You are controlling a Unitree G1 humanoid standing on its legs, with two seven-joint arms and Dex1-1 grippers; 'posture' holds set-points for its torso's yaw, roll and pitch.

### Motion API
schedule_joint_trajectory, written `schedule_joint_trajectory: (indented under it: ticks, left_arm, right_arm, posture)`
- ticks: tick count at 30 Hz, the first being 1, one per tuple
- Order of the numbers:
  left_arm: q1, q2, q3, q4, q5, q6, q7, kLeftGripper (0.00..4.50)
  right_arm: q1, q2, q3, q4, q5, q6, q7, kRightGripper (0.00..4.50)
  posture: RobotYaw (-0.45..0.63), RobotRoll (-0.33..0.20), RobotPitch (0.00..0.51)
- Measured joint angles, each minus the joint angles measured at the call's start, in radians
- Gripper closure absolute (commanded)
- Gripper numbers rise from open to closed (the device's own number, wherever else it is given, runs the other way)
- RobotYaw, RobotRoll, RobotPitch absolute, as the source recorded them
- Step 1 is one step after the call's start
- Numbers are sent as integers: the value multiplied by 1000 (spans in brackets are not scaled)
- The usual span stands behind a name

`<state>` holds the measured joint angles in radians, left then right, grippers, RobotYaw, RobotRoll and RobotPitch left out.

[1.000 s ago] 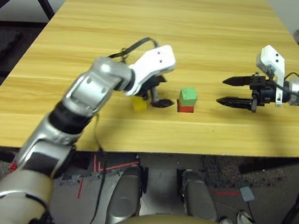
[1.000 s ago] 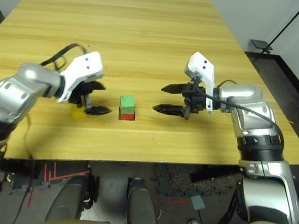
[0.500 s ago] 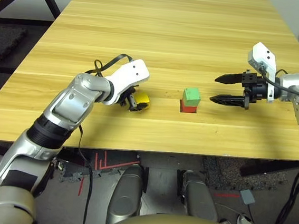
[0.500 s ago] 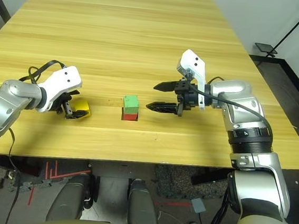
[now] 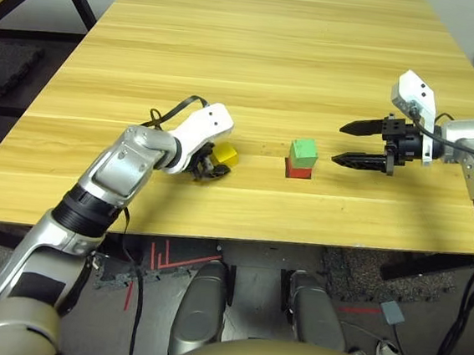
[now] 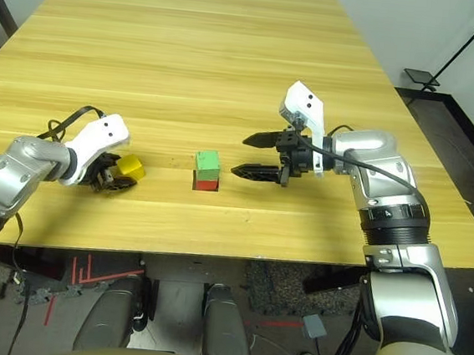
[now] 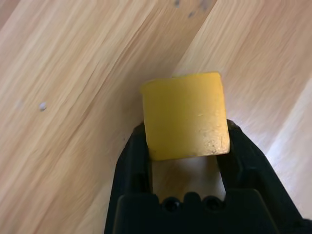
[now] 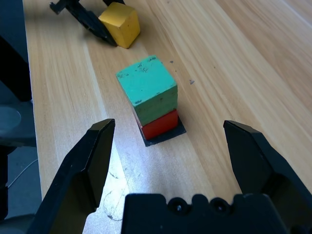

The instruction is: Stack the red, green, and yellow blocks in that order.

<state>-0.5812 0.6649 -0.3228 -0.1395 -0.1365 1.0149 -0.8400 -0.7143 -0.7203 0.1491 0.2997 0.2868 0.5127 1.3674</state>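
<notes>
A: Stack so far?
B: Green block (image 5: 304,152) sitting on red block (image 5: 297,171), over a black patch (image 8: 165,138), mid-table (image 5: 282,56).

A: Yellow?
B: Yellow block (image 5: 225,154) to the left of the stack, apart from it, low at the tabletop. Pinched between the fingers (image 7: 133,161) of the left gripper (image 5: 213,168).

A: Right side?
B: Right gripper (image 5: 348,144) spread wide, level with the stack, just to its right, touching nothing.

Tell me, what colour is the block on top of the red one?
Green, sitting on the red block; the right wrist view shows it best.
</notes>
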Motion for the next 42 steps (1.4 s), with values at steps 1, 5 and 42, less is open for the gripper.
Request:
schedule_joint_trajectory:
  ticks: [1,5,42]
  left_arm:
    - [-18,-4,2,-16,-14,23,-3,2541]
    - [-156,-10,25,-86,-80,117,-29,2541]
    - [-545,-250,-274,288,-68,-5,-219,2541]
  right_arm:
    - [2,-1,0,-1,0,0,0,0]
    - [10,-2,-1,-2,0,-2,0,0]
    - [108,-17,-5,-128,12,75,-22,0]
  posture:
    - [227,-99,74]
    - [234,-83,75]
    - [159,-38,111]
